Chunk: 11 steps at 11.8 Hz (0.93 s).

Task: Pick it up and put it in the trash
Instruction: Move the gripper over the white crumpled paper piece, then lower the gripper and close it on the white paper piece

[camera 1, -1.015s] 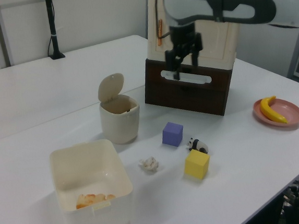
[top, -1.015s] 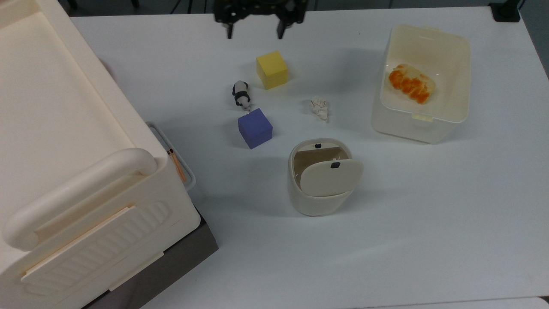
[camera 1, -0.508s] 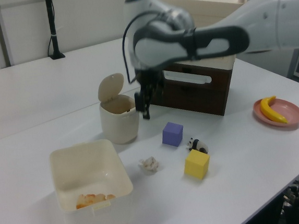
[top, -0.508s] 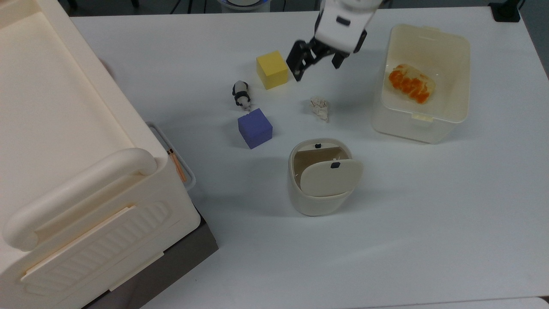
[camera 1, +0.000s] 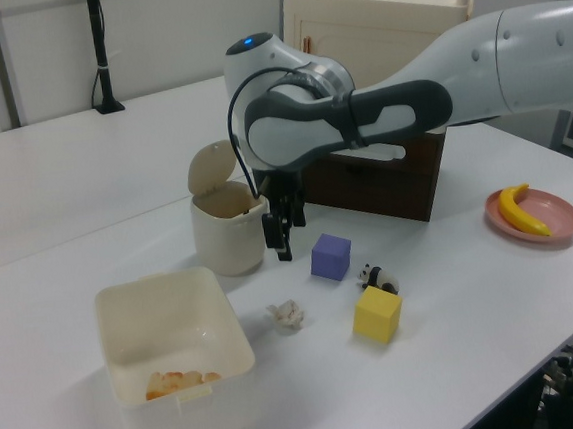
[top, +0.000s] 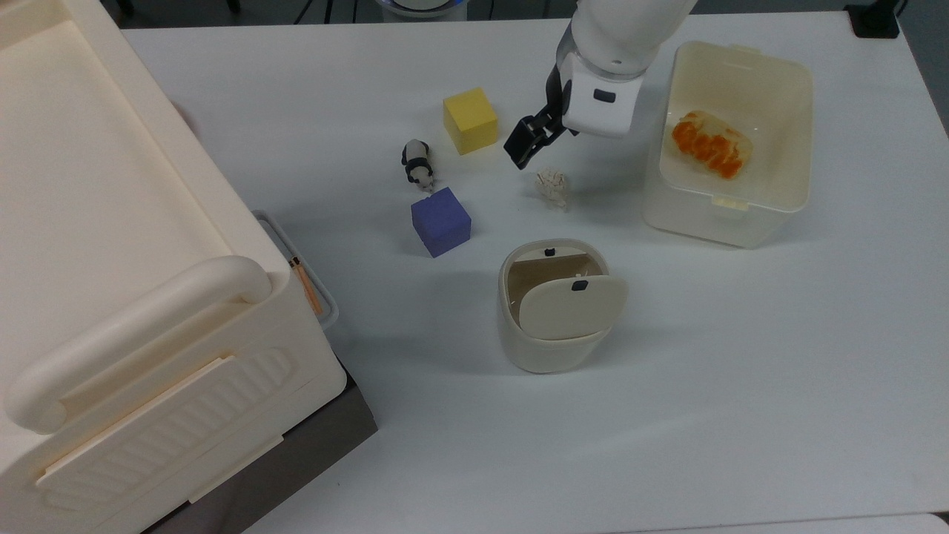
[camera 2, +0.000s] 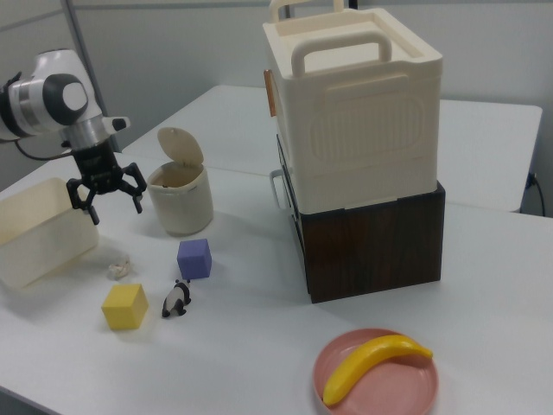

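Right view: hand (camera 2: 107,197) spread wide, empty, above wad (camera 2: 118,269); approach step, next descend and pinch, then bin (camera 2: 181,200)

In the top view, the small crumpled white paper wad (top: 553,187) lies between the yellow foam cube (top: 470,120) at the top view's left and the rectangular cream tub (top: 771,215) at the top view's right. The round cream flap-lid bin (top: 550,348) stands below the wad, with the purple foam cube (top: 441,221) to the bin's upper left. The black two-finger gripper (top: 535,145) hangs open just above-left of the wad.
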### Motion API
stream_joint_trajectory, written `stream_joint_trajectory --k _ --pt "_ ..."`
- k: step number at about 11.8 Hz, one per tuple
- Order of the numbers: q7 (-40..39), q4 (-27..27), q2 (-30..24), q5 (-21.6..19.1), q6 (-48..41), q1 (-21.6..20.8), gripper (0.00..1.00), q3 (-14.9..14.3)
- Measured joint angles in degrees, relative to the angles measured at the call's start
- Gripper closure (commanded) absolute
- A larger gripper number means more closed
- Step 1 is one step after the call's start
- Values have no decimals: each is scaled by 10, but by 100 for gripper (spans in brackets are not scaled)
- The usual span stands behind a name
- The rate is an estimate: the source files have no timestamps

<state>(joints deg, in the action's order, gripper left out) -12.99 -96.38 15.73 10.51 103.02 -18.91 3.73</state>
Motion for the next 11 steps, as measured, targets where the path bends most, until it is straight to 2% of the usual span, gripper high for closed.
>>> stream_joint_trajectory --k 4,7,11 --pt "0 -52 -16 19 0 -1 0 30" --pt "-3 -75 -21 38 0 2 0 33" --pt "-32 -118 -21 57 58 13 0 33"
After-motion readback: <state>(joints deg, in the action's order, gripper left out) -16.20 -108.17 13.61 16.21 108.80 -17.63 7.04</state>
